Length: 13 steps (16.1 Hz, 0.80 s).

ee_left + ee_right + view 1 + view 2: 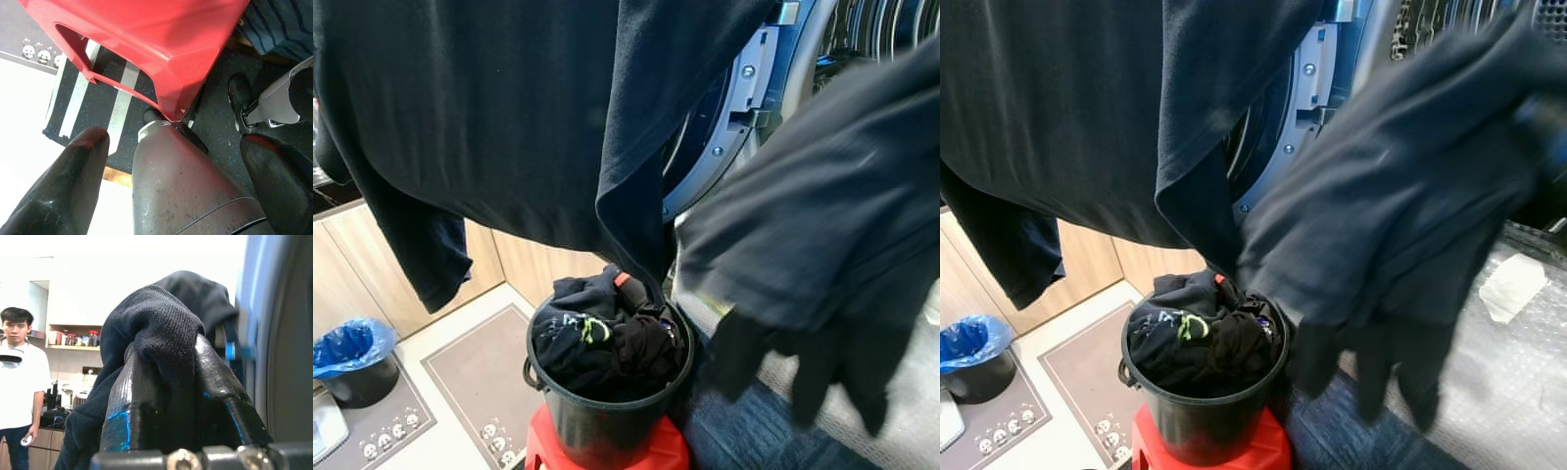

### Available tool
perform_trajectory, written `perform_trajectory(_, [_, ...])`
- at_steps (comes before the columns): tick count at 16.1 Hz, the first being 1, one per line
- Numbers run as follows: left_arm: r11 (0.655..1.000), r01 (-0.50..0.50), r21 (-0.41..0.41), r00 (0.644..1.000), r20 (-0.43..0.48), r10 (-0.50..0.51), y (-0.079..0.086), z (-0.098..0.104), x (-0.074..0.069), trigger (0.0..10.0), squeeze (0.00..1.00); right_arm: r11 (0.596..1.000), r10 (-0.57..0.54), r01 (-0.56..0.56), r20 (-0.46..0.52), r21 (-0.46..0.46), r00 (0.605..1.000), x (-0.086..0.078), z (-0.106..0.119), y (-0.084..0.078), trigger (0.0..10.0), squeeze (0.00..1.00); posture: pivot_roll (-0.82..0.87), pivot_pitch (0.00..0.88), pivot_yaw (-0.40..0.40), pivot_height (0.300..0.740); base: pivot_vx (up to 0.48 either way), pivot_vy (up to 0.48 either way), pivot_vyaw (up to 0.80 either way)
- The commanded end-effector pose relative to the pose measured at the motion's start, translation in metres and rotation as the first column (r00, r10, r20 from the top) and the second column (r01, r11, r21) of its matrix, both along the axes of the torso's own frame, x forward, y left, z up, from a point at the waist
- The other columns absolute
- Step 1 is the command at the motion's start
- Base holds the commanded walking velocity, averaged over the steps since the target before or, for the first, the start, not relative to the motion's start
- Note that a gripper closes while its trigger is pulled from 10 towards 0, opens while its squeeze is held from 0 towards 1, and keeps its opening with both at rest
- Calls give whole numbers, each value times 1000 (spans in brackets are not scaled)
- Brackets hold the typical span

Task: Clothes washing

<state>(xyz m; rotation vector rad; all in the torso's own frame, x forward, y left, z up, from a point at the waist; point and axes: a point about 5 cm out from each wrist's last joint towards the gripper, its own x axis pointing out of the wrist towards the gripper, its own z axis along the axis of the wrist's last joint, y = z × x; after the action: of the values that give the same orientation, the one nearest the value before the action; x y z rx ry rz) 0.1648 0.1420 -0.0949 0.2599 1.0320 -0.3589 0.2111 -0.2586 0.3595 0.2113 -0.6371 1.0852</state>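
While clamped in right pincer [168,377] (fingers closed): dark garment [161,328].

Cabinets: light wood fronts [352,264], far left.
Floor: pale tile [440,436], near left.
Mat: grey with dark border and panda print [475,382], left of the red stool [607,452].
Bin: black, blue liner [350,351], near left.
Rug: dark blue, striped [744,436], near right.
Shelf: jars in a row [73,339], far wall.
Person: white shirt [19,382], standing by far counter.
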Motion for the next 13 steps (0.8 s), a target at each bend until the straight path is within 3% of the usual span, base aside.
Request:
perform_trajectory(1, [1000,16,16,999,-52,-15,1,-6,-14,10000,0,1000,7,-8,85,7,996,-6,18,-4,10000,0,-149,0,3,740,0,0,0])
perform_trajectory(4, [1000,14,16,998,-56,-13,1,-7,-17,10000,0,1000,15,-13,112,-16,994,-1,30,-6,10000,0,-143,0,-1,740,0,0,0])
perform_trajectory(7, [1000,9,14,998,-66,-8,1,-9,-23,10000,0,999,-10,13,64,-49,998,19,40,-5,10000,0,-133,0,-10,740,0,0,0])
perform_trajectory(8, [1000,-1,10,997,-73,2,1,-10,-25,10000,0,990,-133,132,-22,-46,991,44,47,-10,10000,0,-131,0,-16,740,0,0,0])
perform_trajectory(9, [1000,-4,8,997,-74,5,1,-10,-26,10000,0,974,-226,223,-77,-46,971,60,51,-14,10000,0,-130,0,-19,740,0,0,0])
perform_trajectory(11, [1000,-11,4,997,-75,11,0,-11,-28,10000,0,892,-443,451,-205,-9,873,96,63,-25,10000,0,-125,0,-27,740,0,0,0])
perform_trajectory(13, [1000,-18,1,997,-76,18,0,-11,-28,10000,0,847,-514,531,-255,-3,819,105,66,-35,10000,0,-121,0,-30,740,0,0,0])
